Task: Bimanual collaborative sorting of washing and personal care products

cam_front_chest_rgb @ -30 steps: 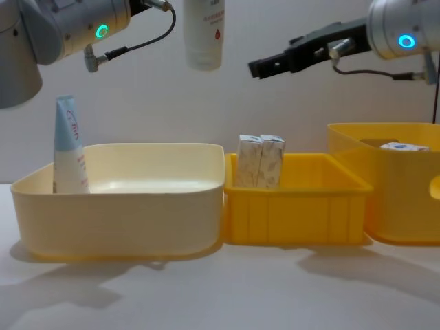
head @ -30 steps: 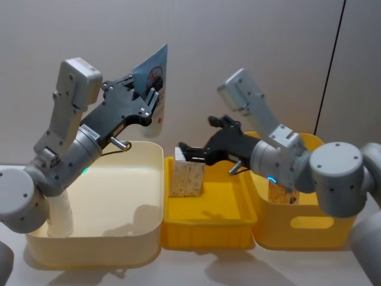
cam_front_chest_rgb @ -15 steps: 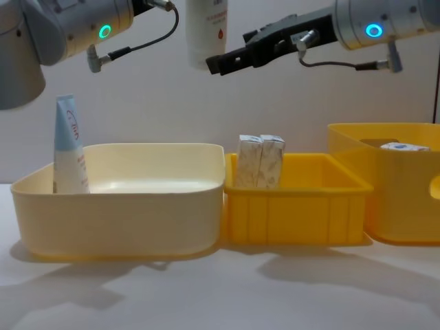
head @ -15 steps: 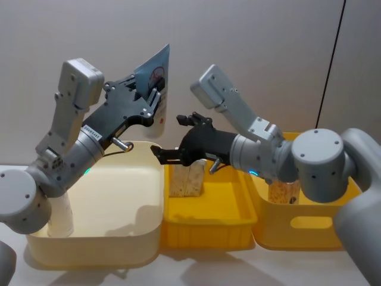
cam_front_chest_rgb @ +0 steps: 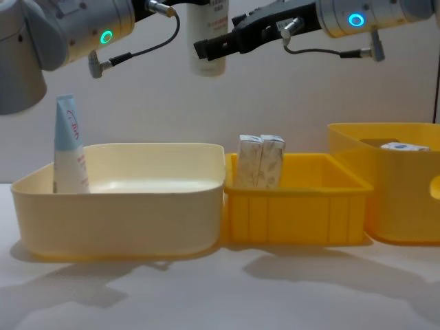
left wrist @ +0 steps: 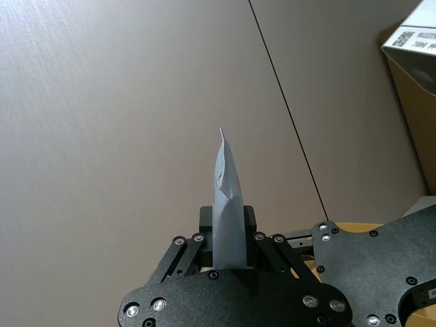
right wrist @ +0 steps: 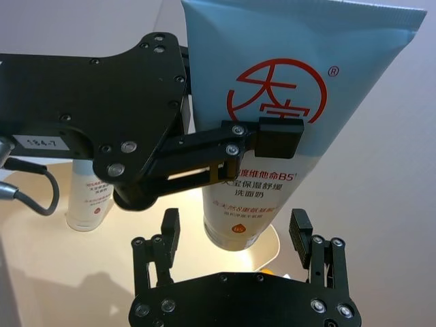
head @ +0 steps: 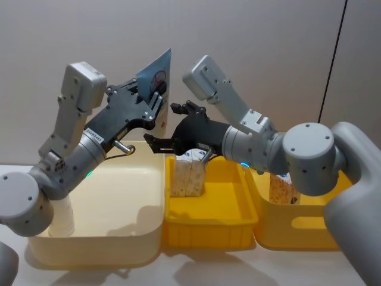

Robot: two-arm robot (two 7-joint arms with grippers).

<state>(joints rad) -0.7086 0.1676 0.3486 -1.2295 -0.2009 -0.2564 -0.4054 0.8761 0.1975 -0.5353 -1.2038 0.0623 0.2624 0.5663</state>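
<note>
The held tube (right wrist: 276,88) is up in the air, cap end down and flat crimped end up, pale blue with the red circled mark facing my right wrist camera. It hangs above the far edge of the bins, about where the cream bin (cam_front_chest_rgb: 124,213) meets the yellow tray (cam_front_chest_rgb: 295,213). My left gripper (head: 156,98) is clamped on it across the middle, one pad just below the red mark.

My right gripper (head: 164,124) is at the tube's lower end, spread wide. One finger (right wrist: 169,228) stands on each side of the cap, with clear gaps and no contact that I can see.

Down below, a second tube (cam_front_chest_rgb: 69,148) stands upright in the cream bin's near left corner, cap down, leaning on the wall. Two speckled boxes (cam_front_chest_rgb: 261,161) stand side by side, touching, at the far left corner of the yellow tray. One more box (head: 283,189) sits in the yellow bin (cam_front_chest_rgb: 399,199) on the right; from the chest only its top shows above the rim.

The three containers stand in a row on the table, cream bin and tray pressed together — the yellow bin just beside the tray.
</note>
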